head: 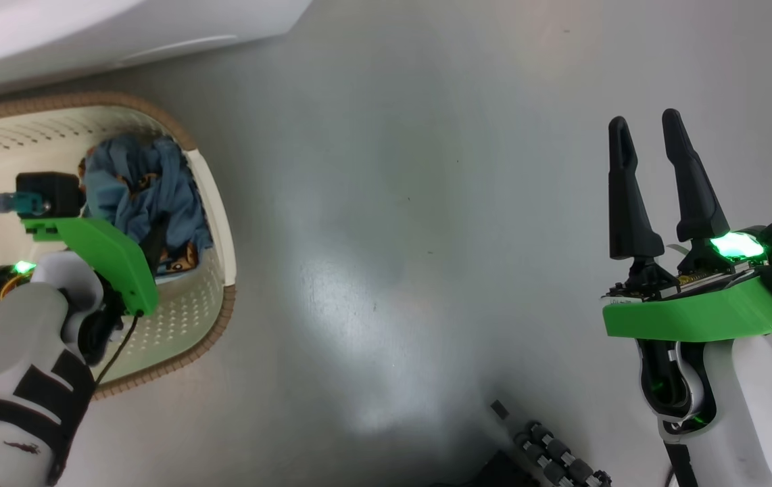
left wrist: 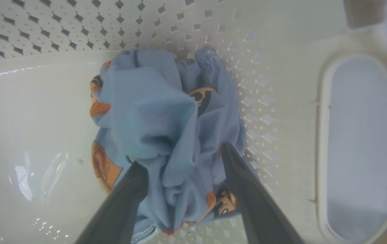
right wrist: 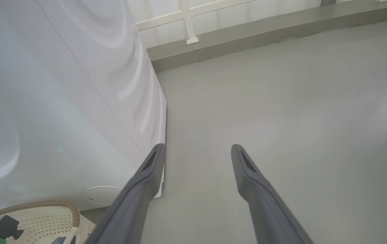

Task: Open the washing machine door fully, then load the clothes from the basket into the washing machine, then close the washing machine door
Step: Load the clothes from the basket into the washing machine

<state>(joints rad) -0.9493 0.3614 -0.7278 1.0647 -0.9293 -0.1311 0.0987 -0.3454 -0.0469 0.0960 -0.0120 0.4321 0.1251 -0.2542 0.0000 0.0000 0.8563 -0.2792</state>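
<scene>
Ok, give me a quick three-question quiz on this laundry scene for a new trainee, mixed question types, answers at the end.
1. True or false: the right gripper, above the floor, is shut on the clothes.
2. Where do the clothes lie? A) in the basket B) on the floor C) between the right gripper's fingers.
3. Fill in: the open fingers straddling the bundled clothes belong to the ____ gripper.
Key: 1 false, it is open and holds nothing. 2 A. 3 left gripper.
</scene>
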